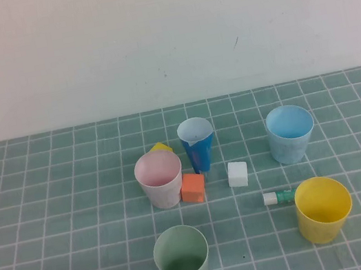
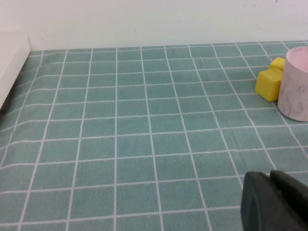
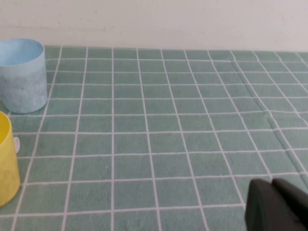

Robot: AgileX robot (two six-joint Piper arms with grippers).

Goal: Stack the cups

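Note:
Several cups stand upright and apart on the tiled cloth: a pink cup [image 1: 159, 178], a dark blue cup [image 1: 197, 144], a light blue cup [image 1: 290, 132], a yellow cup [image 1: 323, 208] and a green cup [image 1: 182, 258]. Neither arm shows in the high view. My left gripper [image 2: 272, 180] is shut and empty, well above the cloth, with the pink cup [image 2: 297, 84] far off. My right gripper [image 3: 273, 185] is shut and empty; the light blue cup [image 3: 21, 74] and yellow cup [image 3: 6, 159] stand well away from it.
An orange block [image 1: 192, 187] touches the pink cup's side. A white block [image 1: 238, 174] lies mid-table. A small white-and-green bottle [image 1: 277, 197] lies beside the yellow cup. Yellow blocks [image 2: 271, 81] sit behind the pink cup. A white wall runs along the back.

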